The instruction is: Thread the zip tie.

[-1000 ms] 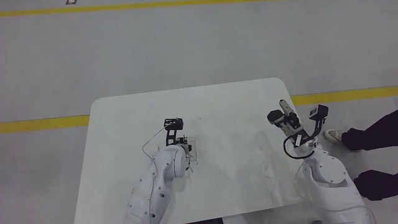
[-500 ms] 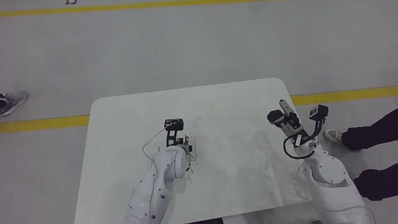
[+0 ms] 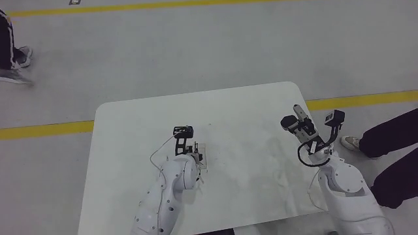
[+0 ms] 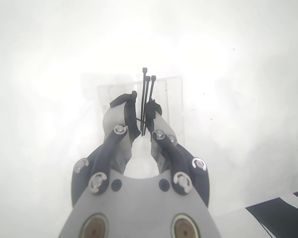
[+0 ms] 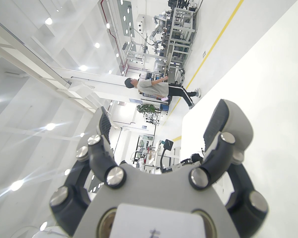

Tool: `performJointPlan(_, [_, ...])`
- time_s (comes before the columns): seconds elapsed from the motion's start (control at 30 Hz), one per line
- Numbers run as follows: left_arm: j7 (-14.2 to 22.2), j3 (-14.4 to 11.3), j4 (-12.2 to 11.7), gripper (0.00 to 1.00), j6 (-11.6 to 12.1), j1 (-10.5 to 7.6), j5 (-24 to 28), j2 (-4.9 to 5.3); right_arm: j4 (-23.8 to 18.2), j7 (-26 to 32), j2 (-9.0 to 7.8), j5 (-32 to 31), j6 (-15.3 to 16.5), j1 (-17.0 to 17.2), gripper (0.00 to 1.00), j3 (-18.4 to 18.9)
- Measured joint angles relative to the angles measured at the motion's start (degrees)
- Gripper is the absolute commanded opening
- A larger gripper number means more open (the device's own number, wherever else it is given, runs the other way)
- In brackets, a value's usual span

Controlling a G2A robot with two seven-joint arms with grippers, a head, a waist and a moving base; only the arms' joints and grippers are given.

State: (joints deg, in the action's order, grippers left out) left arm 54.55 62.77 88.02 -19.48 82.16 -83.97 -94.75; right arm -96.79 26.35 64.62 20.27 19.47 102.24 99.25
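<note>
Left gripper point(image 3: 193, 151) points down at the white table point(image 3: 248, 108) in the top view, low over a small clear tray point(image 3: 202, 157) just left of the table's middle. Its arm comes up from the near edge with the wrist bent steeply downward. The right gripper point(image 3: 293, 117) is held high near the table's right edge, well apart from the left one. Its forearm stands upright and its jaws are turned toward the far side.

From the left wrist view, the left gripper point(image 4: 142, 105) aims straight at the tabletop. Its black-padded fingers point(image 4: 129, 111) are drawn close together, with three black zip ties point(image 4: 146, 95) lying loose between them. The ties bunch and cross at their tails, down between the fingers, and fan out slightly toward their square heads. They lie over the clear tray point(image 4: 175, 100), and the longest head reaches just past the tray's far edge. The tray rests flat on the table point(image 4: 238, 50).

From the right wrist view, the right gripper point(image 5: 161, 107) is tipped on its side and faces out across the room. Its ribbed pads point(image 5: 212, 122) are spread wide with nothing between them. The table point(image 5: 268, 70) runs along one side of it.
</note>
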Motion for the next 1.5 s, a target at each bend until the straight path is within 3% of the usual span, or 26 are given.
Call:
performJointPlan(0.17, [-0.55,0.38,-1.38,0.07,0.00,-0.67,0.48,-0.02,0.00,0.00,0.00,0.00,0.00,0.00,1.00,0.00])
performJointPlan(1.5, [-0.19,-0.38,-4.12,0.09,0.00,-3.18,1.10,-0.35,0.00,0.00,0.00,0.00,0.00,0.00,1.00,0.00])
